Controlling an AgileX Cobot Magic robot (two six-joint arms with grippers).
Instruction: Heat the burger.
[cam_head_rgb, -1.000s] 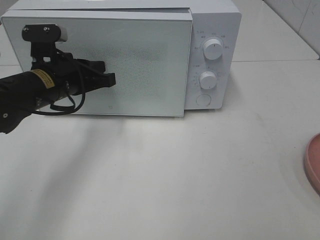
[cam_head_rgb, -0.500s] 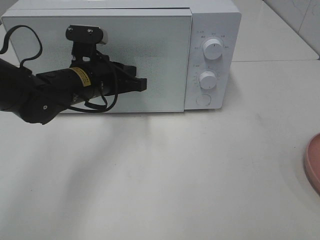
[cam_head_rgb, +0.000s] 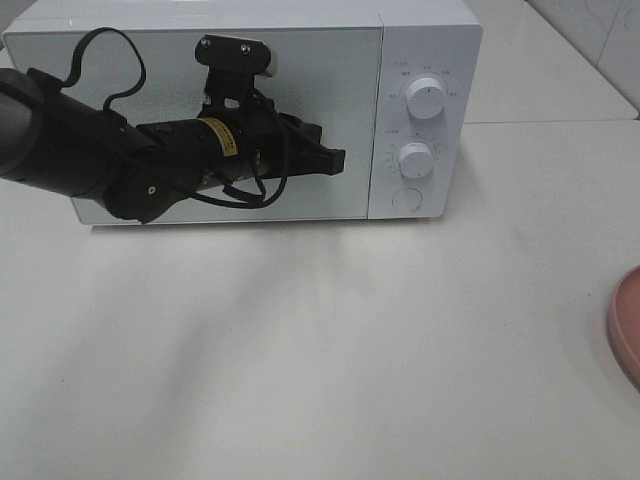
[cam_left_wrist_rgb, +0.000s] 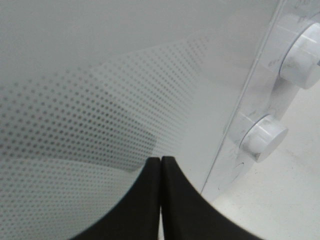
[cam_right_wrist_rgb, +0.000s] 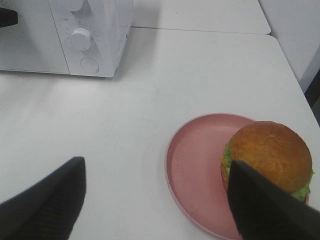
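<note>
While right tool (cam_right_wrist_rgb: 155, 200) gapes, burger (cam_right_wrist_rgb: 267, 155) lies beside one finger.

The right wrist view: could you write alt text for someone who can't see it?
A burger with a golden-brown bun and green lettuce sits on a pink plate on a white table, seen just beyond the right-hand one of the two dark, wide-open fingers of the robot's right gripper. A white microwave with two knobs stands farther back.

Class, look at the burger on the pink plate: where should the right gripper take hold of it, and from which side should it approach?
Grip the burger across its layered sides, below the domed bun, coming from above. The glossy dome would probably slip; the pink plate rim blocks a low approach.
</note>
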